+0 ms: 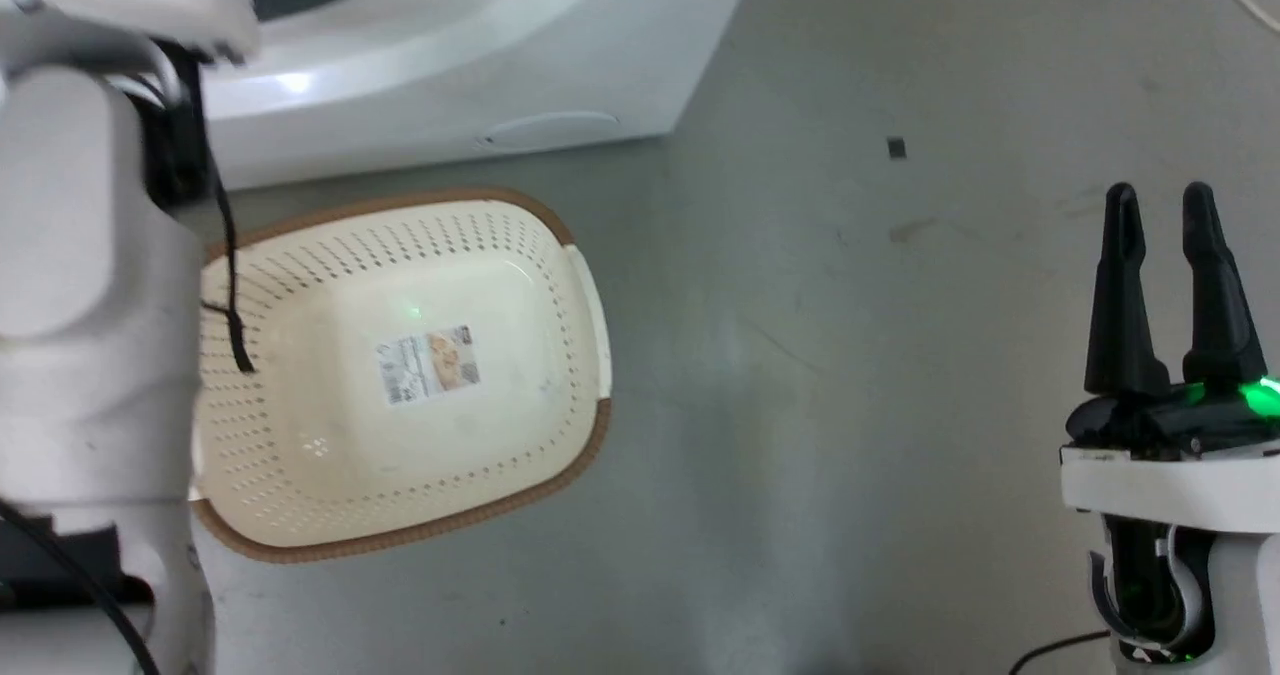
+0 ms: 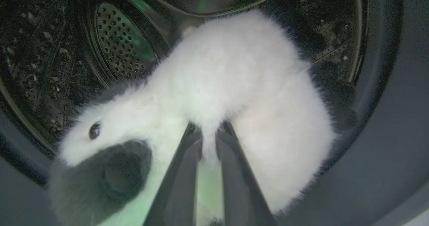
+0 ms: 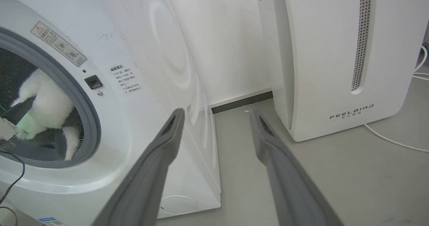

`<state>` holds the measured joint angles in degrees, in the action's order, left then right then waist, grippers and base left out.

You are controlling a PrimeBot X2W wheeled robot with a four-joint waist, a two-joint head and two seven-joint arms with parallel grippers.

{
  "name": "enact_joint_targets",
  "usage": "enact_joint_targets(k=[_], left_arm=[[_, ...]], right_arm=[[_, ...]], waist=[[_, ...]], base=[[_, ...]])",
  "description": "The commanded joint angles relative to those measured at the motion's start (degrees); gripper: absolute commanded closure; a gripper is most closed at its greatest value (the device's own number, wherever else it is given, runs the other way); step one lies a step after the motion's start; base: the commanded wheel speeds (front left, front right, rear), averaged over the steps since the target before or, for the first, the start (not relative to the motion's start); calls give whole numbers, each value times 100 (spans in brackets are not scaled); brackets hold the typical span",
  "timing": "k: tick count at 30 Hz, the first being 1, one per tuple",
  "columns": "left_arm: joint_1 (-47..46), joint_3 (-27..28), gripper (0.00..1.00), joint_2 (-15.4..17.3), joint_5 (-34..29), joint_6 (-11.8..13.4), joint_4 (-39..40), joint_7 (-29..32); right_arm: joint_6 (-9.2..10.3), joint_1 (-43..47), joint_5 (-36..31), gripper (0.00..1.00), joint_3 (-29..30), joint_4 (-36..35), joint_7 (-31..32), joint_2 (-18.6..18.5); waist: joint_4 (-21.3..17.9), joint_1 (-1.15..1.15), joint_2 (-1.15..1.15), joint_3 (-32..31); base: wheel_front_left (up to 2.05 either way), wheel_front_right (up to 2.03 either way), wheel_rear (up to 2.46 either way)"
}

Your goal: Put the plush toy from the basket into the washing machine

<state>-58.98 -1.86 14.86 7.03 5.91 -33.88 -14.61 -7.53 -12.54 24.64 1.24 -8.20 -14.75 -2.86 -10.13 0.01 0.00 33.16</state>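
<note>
Plush toy (image 2: 234,78) is in the washing machine (image 3: 140,85), folks: white panda fur against the perforated steel drum (image 2: 120,42), past the grey gasket (image 3: 94,122). Next to the washer stands the white FEELBIRD appliance (image 3: 321,68). On the grey floor (image 1: 850,355) in front of the machine sits the cream basket (image 1: 330,255), paper label (image 1: 428,363) on its bottom. Left gripper (image 2: 209,132) is pinched tight on a fold of the panda's fur. Right gripper (image 3: 216,114) hangs apart, fingers spread wide, holding nothing.

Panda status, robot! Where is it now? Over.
Left gripper shut on panda, inside washer drum. Right gripper open, over floor. Nothing blocking the drum.
</note>
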Motion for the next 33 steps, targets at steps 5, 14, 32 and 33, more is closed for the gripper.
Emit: enact_joint_targets(k=[5,14,32,33], left_arm=[[-960,114,100,315,-124,1,-244,-39],[-2047,202,100,718,-195,-27,-702,-39],[-2444,118,0,910,-256,4,-1514,-39],[-2349,132,0,881,-222,-13,-1550,-39]], right_arm=[[4,-285,206,0,-49,-56,-25,-1],[4,-483,406,0,-140,-83,-25,-1],[4,-569,446,0,-113,22,-25,-1],[4,-557,420,0,-103,34,-25,-1]], waist=[[-560,-1,0,821],[-826,-1,0,1331],[-809,-1,0,1270],[-778,-1,0,1191]], base=[[0,0,0],[0,0,0],[0,0,0],[0,0,0]])
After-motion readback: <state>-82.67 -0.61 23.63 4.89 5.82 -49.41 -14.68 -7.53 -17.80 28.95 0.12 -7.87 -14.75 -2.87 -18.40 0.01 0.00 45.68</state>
